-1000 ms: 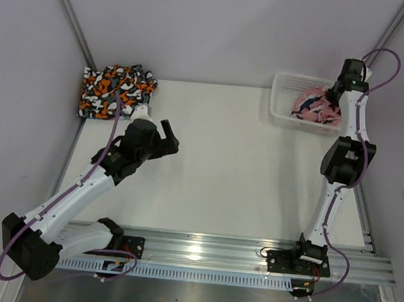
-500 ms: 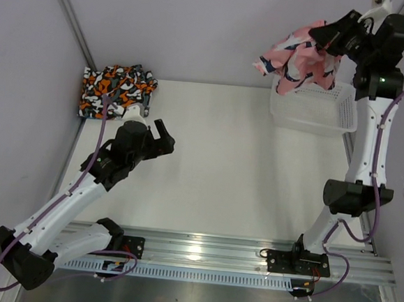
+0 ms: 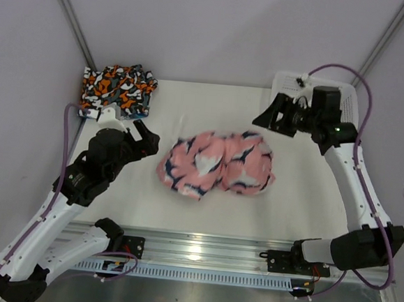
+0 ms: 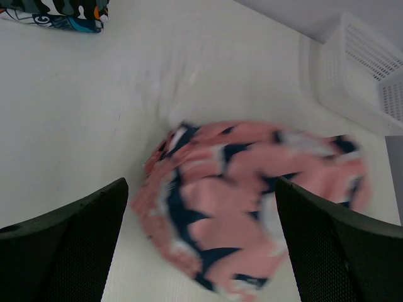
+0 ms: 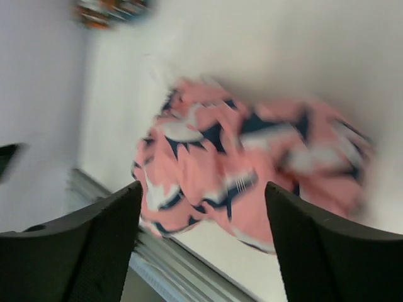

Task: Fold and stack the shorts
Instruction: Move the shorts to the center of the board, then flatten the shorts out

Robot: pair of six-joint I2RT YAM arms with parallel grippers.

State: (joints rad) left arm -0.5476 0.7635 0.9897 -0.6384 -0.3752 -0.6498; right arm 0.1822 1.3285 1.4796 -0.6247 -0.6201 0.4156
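Observation:
The pink-navy-white shorts (image 3: 215, 164) are falling crumpled over the middle of the table, blurred in the left wrist view (image 4: 252, 195) and the right wrist view (image 5: 252, 163). The orange-black-white camouflage shorts (image 3: 117, 88) lie folded at the back left corner, with a blue-teal edge (image 4: 63, 16) showing beneath them. My left gripper (image 3: 146, 134) is open just left of the pink shorts, its jaws (image 4: 200, 189) framing them from above. My right gripper (image 3: 265, 110) hangs open above and to the right of the pink shorts, with nothing between its fingers (image 5: 203, 189).
The white mesh basket (image 3: 352, 96) stands at the back right, partly hidden behind my right arm, and shows in the left wrist view (image 4: 359, 69). A metal rail (image 3: 194, 252) runs along the near edge. Walls close in the left and back sides.
My right gripper lifted the pink shorts out of the basket, swung left over the table and opened. The shorts are now falling towards the table. The left gripper shifted slightly left and rose.

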